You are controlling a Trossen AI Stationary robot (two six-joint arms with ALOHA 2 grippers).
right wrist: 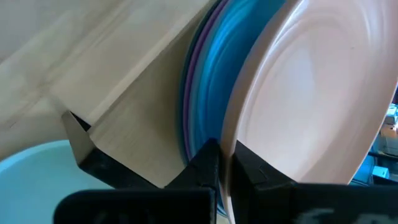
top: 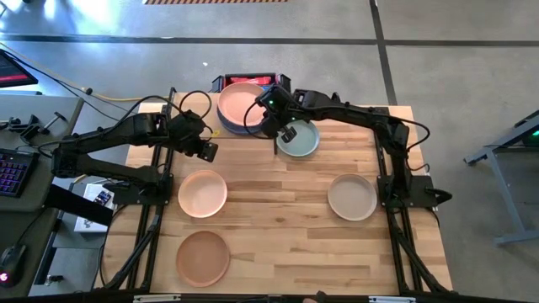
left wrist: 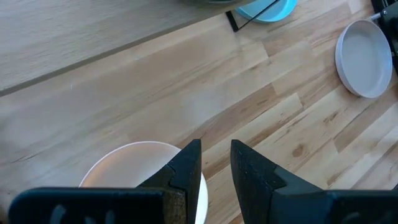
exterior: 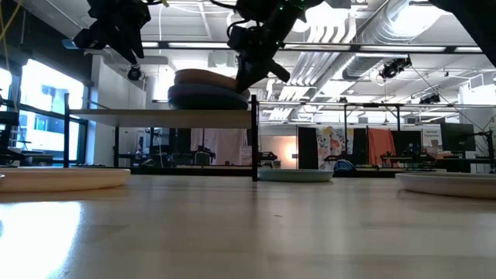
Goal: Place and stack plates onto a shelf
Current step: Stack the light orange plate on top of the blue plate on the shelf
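**A:** While the right gripper (top: pixel 268 109) sits at the shelf (exterior: pixel 167 116), how many plates do you count?

**B:** Eight that I can tell apart. Four are stacked on the shelf: a salmon pink plate (right wrist: pixel 311 106) on top, a blue plate (right wrist: pixel 214 106) under it, then a purple plate, and a dark blue-green plate at the bottom. Four lie singly on the table (top: pixel 278 219): a grey-green plate (top: pixel 300 141) just beside the shelf's corner, a beige plate (top: pixel 352 197) toward the right edge, a peach plate (top: pixel 202 193) left of centre, and a terracotta plate (top: pixel 202 257) near the front edge.

**A:** And the grippers?

**B:** The right one's fingers are pinched on the salmon plate's rim. The left gripper (left wrist: pixel 214 168) hangs above the peach plate, its fingers nearly together with a narrow gap, holding nothing.

**A:** Free room?

**B:** The shelf's left half is bare, and bare wood runs between the peach and beige plates.
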